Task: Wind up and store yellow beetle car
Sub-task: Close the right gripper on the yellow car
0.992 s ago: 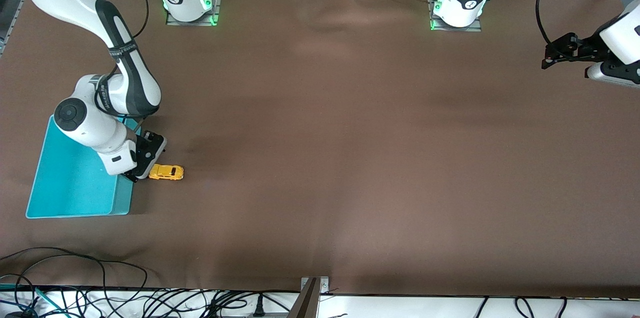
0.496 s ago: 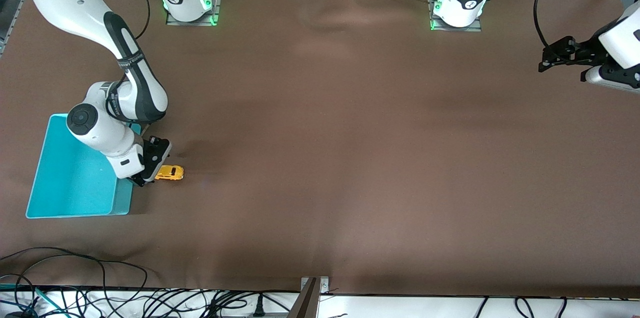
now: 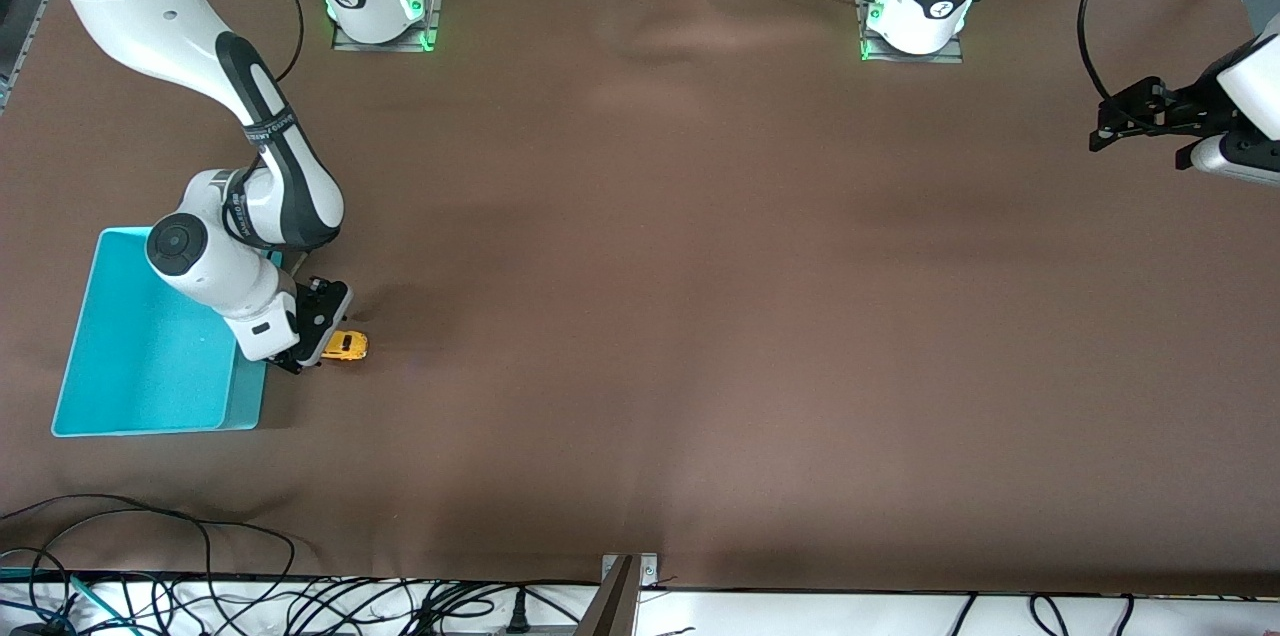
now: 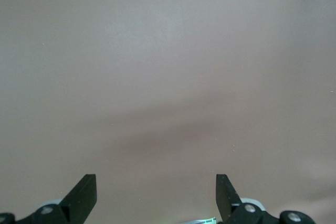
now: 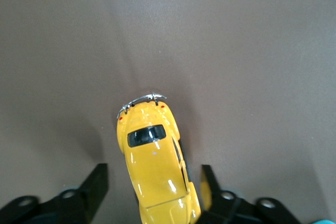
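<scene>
The yellow beetle car (image 3: 346,346) stands on the brown table just beside the turquoise bin (image 3: 140,366), on the side toward the table's middle. My right gripper (image 3: 312,352) is down at the car's bin-side end. In the right wrist view the car (image 5: 152,150) lies between the two black fingers (image 5: 97,182) of the right gripper (image 5: 154,188). One finger is nearly against the car's side, and a gap shows at the other, so the jaws are open around it. My left gripper (image 3: 1105,128) hangs open over bare table at the left arm's end, holding nothing (image 4: 156,192).
The bin's wall (image 3: 250,386) stands right next to my right hand. Brown cloth covers the table. Both arm bases (image 3: 380,6) are bolted at the edge farthest from the front camera. Cables lie off the near edge (image 3: 150,596).
My right gripper has come down over the car's bin-side end, and its fingers have come closer together round it. The left arm shifted slightly. The car has not moved.
</scene>
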Robot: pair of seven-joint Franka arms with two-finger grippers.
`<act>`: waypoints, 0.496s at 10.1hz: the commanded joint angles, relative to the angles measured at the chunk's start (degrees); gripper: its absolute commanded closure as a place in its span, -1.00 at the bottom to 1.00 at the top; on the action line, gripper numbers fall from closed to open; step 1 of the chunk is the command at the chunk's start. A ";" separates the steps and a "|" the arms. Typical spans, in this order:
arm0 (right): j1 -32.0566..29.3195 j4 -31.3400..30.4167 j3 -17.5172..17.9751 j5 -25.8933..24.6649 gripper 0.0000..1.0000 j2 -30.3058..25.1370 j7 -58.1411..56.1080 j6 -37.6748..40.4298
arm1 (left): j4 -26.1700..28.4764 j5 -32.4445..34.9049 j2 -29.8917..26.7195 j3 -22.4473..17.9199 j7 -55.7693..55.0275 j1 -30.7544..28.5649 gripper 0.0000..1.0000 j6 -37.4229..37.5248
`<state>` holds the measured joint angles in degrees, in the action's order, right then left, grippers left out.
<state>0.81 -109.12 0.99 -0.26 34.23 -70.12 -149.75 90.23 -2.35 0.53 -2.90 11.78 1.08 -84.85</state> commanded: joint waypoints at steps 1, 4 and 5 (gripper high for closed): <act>-0.64 1.45 0.68 0.26 0.67 1.28 -1.59 -0.63 | -1.73 -0.28 1.67 -0.35 0.78 0.15 -1.00 0.03; -0.29 4.95 0.77 0.26 1.00 1.10 -2.74 2.69 | -4.52 0.06 3.85 -0.44 0.78 0.24 -1.00 -0.58; -0.11 7.92 0.86 0.35 1.00 0.75 -2.74 8.20 | -5.58 0.06 5.00 -0.53 0.70 0.15 -1.00 -0.58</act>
<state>0.89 -105.60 1.26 -0.27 34.87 -71.68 -147.39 88.69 -2.35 2.70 -2.95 11.78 1.08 -85.92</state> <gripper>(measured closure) 0.542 0.000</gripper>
